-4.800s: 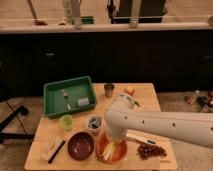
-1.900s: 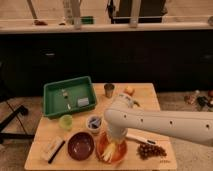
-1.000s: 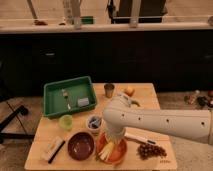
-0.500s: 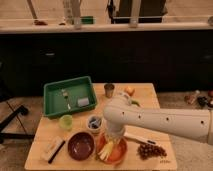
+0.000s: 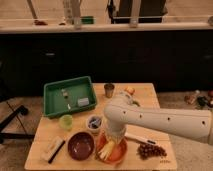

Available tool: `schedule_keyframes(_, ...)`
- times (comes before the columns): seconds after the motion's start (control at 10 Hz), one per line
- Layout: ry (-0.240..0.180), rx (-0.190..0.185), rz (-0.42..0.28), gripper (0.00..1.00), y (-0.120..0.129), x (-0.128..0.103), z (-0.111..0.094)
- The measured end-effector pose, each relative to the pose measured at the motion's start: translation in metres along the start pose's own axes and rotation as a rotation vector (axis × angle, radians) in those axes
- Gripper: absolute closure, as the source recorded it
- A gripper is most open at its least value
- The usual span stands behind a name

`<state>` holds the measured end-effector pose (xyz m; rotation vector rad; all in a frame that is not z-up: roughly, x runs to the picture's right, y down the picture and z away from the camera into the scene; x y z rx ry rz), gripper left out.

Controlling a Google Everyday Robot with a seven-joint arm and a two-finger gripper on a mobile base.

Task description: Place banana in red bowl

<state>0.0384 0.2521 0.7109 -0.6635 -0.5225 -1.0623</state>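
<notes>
The red bowl sits near the front edge of the wooden table, right of a maroon bowl. The pale yellow banana lies in the red bowl's left part, one end sticking over the rim. My gripper points down just above the red bowl, at the end of the thick white arm that reaches in from the right. The arm covers the bowl's far side, and I cannot tell whether the gripper touches the banana.
A maroon bowl, a white block, a green cup, a small bowl, a green tray, a metal cup, an orange fruit, grapes and a white utensil share the wooden table.
The arm's end has stayed just above the red bowl. The banana still shows in the bowl's left part, as it did before.
</notes>
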Motion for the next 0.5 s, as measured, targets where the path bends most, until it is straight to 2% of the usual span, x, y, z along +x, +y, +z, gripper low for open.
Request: schedule_keyframes(0.5, -0.004, 0.004, 0.009, 0.20, 0.0050, 0.0019, -0.0009)
